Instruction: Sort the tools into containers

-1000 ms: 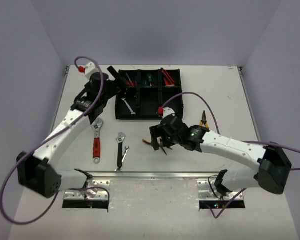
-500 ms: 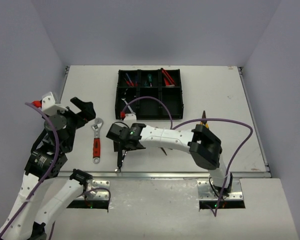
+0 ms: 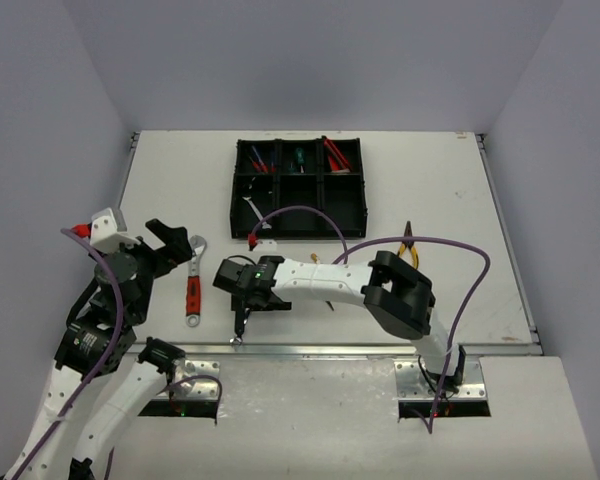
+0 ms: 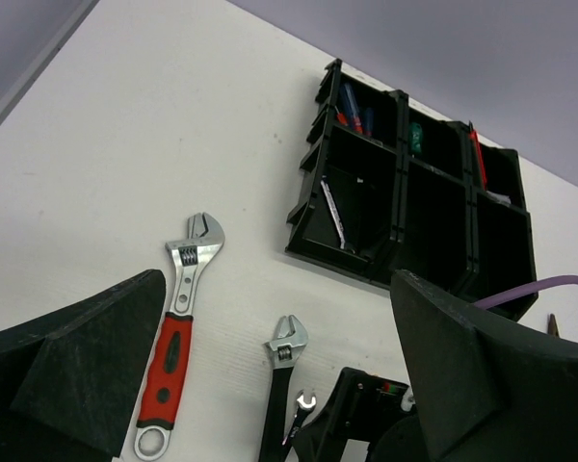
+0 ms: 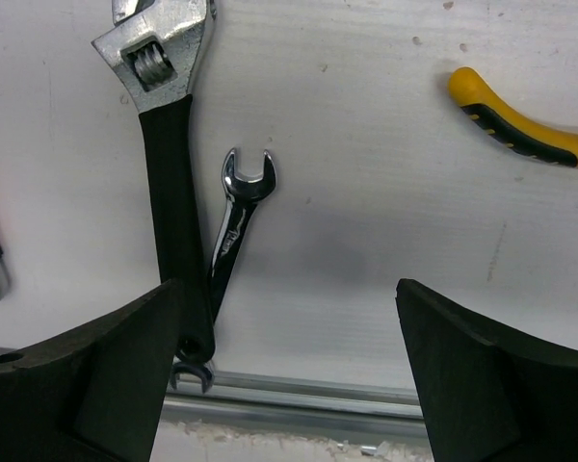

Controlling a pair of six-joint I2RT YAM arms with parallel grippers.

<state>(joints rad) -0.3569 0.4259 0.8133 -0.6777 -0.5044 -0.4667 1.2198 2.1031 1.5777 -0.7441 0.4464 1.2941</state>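
Observation:
The black tray of containers stands at the back, with screwdrivers and a silver spanner in its compartments. A red-handled wrench lies on the table to its front left. Next to that lie a black-handled wrench and a small silver spanner, crossing at their near ends. My right gripper hovers open over these two, its left finger over the black handle's near end, nothing gripped. My left gripper is open and empty, raised at the left.
Yellow-handled pliers lie right of centre, behind the right arm's elbow; a handle of another pair shows in the right wrist view. A metal rail runs along the table's near edge, just past the wrench ends. Purple cables loop over both arms.
The left arm has drawn back from the tray to the near left. The right arm has swung left from beside the pliers to above the black wrench and spanner, jaws narrowing slightly.

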